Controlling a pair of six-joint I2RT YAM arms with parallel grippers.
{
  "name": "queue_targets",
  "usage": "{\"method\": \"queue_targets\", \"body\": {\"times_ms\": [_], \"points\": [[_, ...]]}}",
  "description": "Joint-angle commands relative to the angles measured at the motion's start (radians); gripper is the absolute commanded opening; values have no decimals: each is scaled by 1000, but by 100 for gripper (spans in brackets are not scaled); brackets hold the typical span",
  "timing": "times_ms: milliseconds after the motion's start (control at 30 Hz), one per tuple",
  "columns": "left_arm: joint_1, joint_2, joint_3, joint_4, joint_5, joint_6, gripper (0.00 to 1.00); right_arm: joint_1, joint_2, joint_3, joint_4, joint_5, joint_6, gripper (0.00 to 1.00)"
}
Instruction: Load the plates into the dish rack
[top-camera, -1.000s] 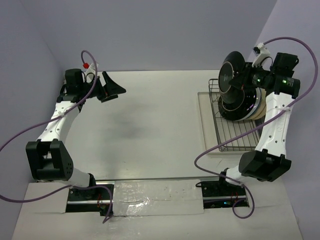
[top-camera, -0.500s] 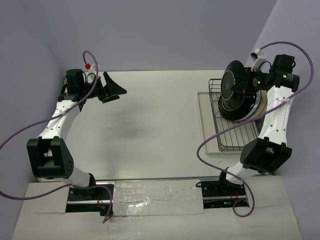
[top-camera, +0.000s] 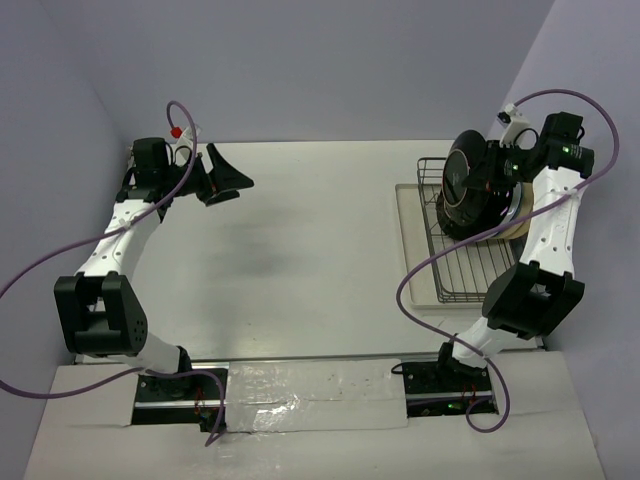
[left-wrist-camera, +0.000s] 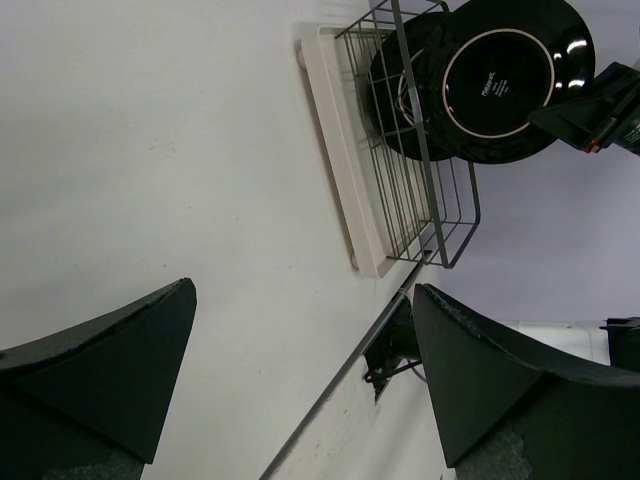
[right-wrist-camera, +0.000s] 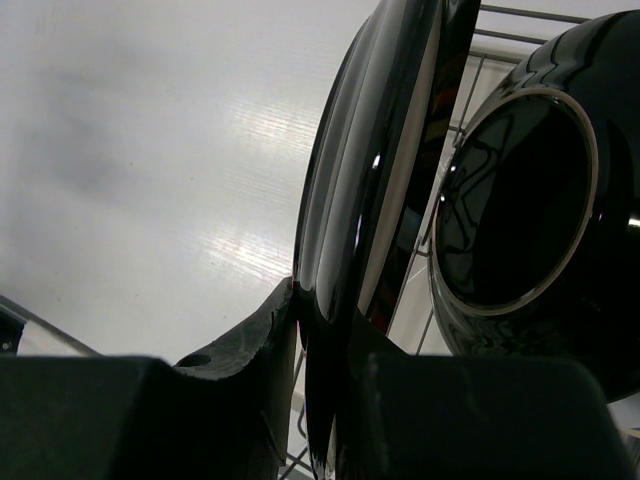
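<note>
My right gripper (top-camera: 497, 168) is shut on the rim of a plate (top-camera: 462, 175) with a glossy black underside, holding it on edge over the far end of the dark wire dish rack (top-camera: 470, 270). In the right wrist view the fingers pinch this plate's edge (right-wrist-camera: 370, 180), and a second plate's black underside with a pale foot ring (right-wrist-camera: 520, 210) stands just behind it. Other plates (top-camera: 495, 212) stand in the rack, one with a cream edge. My left gripper (top-camera: 228, 180) is open and empty at the far left. The left wrist view shows the rack (left-wrist-camera: 410, 200) and plates (left-wrist-camera: 500, 80) from afar.
The rack sits on a cream tray (top-camera: 412, 250) at the table's right side, near the right wall. The near half of the rack holds no plates. A strip of foil tape (top-camera: 310, 395) runs between the arm bases at the near edge.
My right wrist has come down, lowering the held plate a little and turning it more on edge over the rack. The left arm has not moved.
</note>
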Motion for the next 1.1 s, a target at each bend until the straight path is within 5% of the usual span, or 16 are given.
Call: {"method": "queue_targets", "body": {"times_ms": [0, 833, 967, 1067], "points": [[-4, 4, 45, 18, 22, 3, 99, -10, -23, 24, 69, -88, -24, 0], [-3, 12, 42, 13, 32, 2, 99, -17, 126, 21, 32, -112, -33, 4], [-4, 19, 48, 15, 34, -1, 99, -36, 147, 33, 14, -119, -42, 9], [-3, 25, 52, 12, 37, -3, 99, -44, 149, 37, 9, -113, -52, 23]]}}
